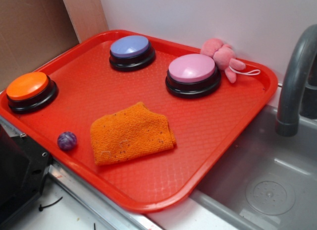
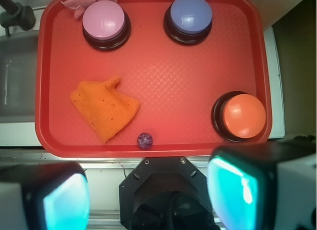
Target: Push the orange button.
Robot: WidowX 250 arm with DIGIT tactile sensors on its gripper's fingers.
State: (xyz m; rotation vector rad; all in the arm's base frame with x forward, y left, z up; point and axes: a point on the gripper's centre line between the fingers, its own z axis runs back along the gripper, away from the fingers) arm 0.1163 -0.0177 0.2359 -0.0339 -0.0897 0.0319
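- Red tray (image 1: 233, 136) sits on a pale desk (image 1: 74, 210), right beside a grey sink (image 1: 267, 185) with a grey faucet (image 1: 294, 81).
- Orange button (image 1: 28, 86), dome top on black base, stands at the tray's left corner in the exterior view, close to the rim. In the wrist view it lies at the right side of the tray (image 2: 242, 116), nearest the right fingertip.
- Blue-purple button (image 1: 132, 47) stands near the tray's back edge; pink button (image 1: 192, 69) to its right, well apart from the orange one.
- Pink plush toy (image 1: 223, 55) lies on the tray's back rim just beside the pink button, against the white wall (image 1: 198, 12).
- Orange knitted cloth (image 1: 130, 133) lies folded flat around mid-tray, nearer the front edge, touching no button.
- Small purple ball (image 1: 67, 140) rests on the tray between the cloth and the orange button, close to the front rim.
- Gripper (image 2: 148, 195) shows in the wrist view only: two teal-padded fingertips (image 2: 233, 188) at the bottom edge, spread wide apart, nothing between them. It hangs above the desk outside the tray's front rim, clear of everything on the tray.
- Black robot base (image 1: 20, 175) shows at the lower left of the exterior view.
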